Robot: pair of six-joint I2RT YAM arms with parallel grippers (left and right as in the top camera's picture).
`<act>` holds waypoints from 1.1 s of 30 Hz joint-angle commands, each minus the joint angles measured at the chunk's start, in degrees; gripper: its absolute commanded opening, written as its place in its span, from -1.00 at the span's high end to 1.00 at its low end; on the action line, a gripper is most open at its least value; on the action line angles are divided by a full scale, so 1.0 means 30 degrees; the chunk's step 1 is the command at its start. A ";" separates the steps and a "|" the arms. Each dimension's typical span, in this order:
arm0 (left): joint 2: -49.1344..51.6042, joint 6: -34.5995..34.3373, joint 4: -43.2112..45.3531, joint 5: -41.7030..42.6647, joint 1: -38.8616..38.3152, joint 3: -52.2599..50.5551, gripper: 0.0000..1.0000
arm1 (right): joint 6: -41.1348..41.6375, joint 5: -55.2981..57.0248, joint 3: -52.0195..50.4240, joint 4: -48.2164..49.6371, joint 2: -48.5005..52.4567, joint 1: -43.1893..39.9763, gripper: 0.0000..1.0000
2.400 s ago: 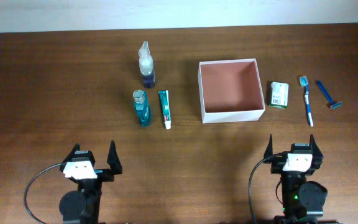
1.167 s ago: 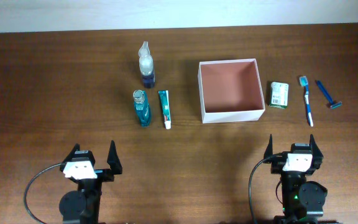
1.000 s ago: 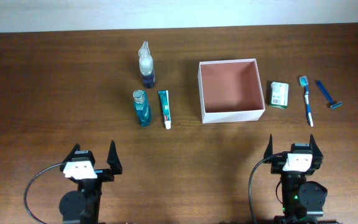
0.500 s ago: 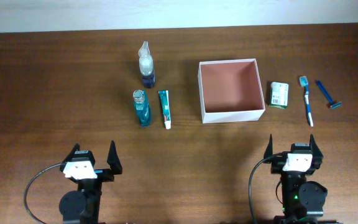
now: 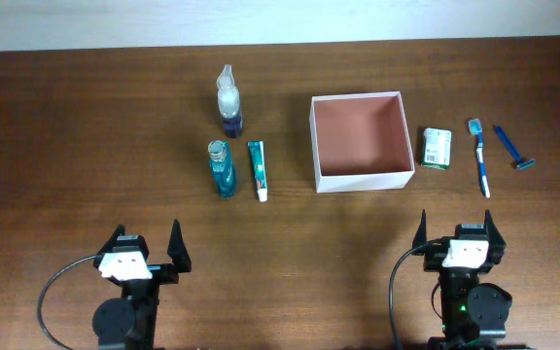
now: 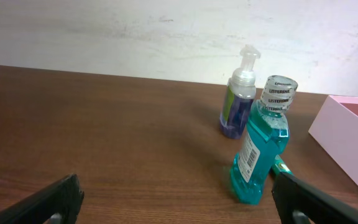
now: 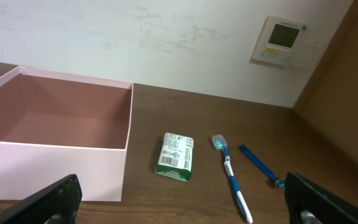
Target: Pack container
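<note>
The container (image 5: 316, 146), a square open box with white walls and a reddish-brown inside, stands empty at mid-table; it also shows in the right wrist view (image 7: 55, 168) and at the left wrist view's right edge (image 6: 347, 130). Left of it are a foam pump bottle (image 5: 228, 102), a blue mouthwash bottle (image 5: 222, 167) and a toothpaste tube (image 5: 258, 170). Right of it lie a green-white packet (image 5: 437, 148), a toothbrush (image 5: 479, 156) and a blue razor (image 5: 512, 148). My left gripper (image 5: 146, 245) and right gripper (image 5: 458, 229) are open and empty near the front edge.
The wooden table (image 5: 66, 146) ends at a white wall behind. A wall thermostat (image 7: 283, 40) shows in the right wrist view. A black cable (image 5: 52, 292) loops beside the left arm base.
</note>
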 commanded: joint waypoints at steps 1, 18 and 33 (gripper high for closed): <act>-0.0219 0.0299 0.0000 0.0277 0.0095 -0.0160 -0.99 | 0.0080 0.0510 -0.0087 -0.0124 -0.0146 0.0102 -0.98; -0.0211 0.0277 0.1880 0.0379 0.0109 -0.0153 -0.99 | 0.0080 0.0510 -0.0087 -0.0124 -0.0146 0.0102 -0.97; 0.7446 0.4590 0.0619 0.3140 0.0109 0.9530 -0.99 | 0.0080 0.0510 -0.0087 -0.0124 -0.0146 0.0102 -0.98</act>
